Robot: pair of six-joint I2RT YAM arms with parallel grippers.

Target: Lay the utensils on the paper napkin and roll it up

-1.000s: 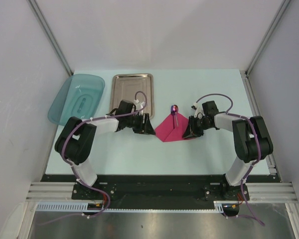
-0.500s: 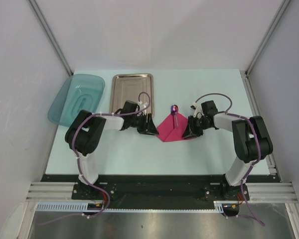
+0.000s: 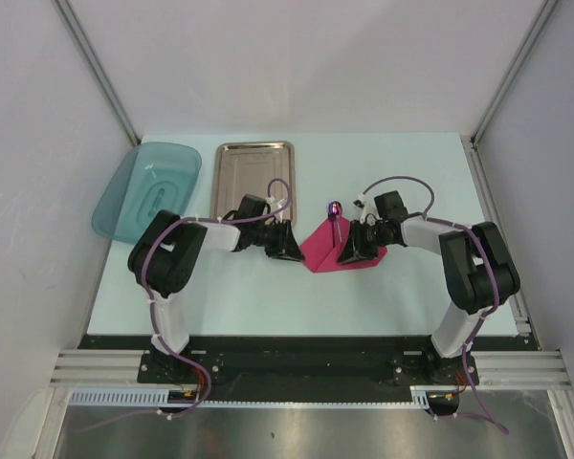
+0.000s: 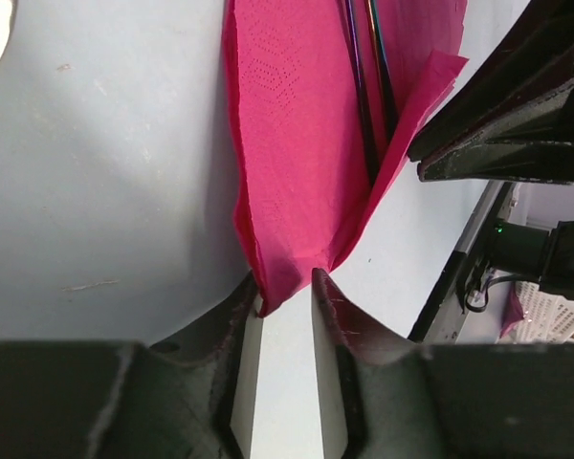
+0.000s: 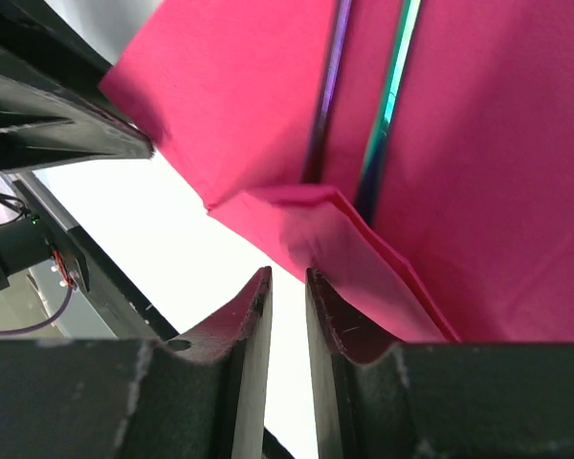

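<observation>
Paper napkin: the paper napkin point(image 3: 325, 253) lies mid-worktop point(image 3: 268, 287) between the two arms, with only the right flap lifted inward.
Fork and spoon: the fork point(image 5: 327, 86) and spoon point(image 5: 394, 86) lie side by side in the napkin's central crease. The spoon's bowl pokes out past the far edge.
Long axis: both handles run near-to-far, away from the arm bases, so any roll has to go sideways across them.
Left end effector: the left end effector point(image 4: 284, 287) is at the napkin's left corner. Its jaws are narrow and both tips touch the paper, but I cannot tell whether it is clamped.
Right end effector: the right end effector point(image 5: 287, 277) is part open at the edge of the folded right flap.
Nearer arm: the right is closer to the handles, and the left sits at the outer corner.
Coming move: probably carrying the left corner rightward over the handles.
</observation>
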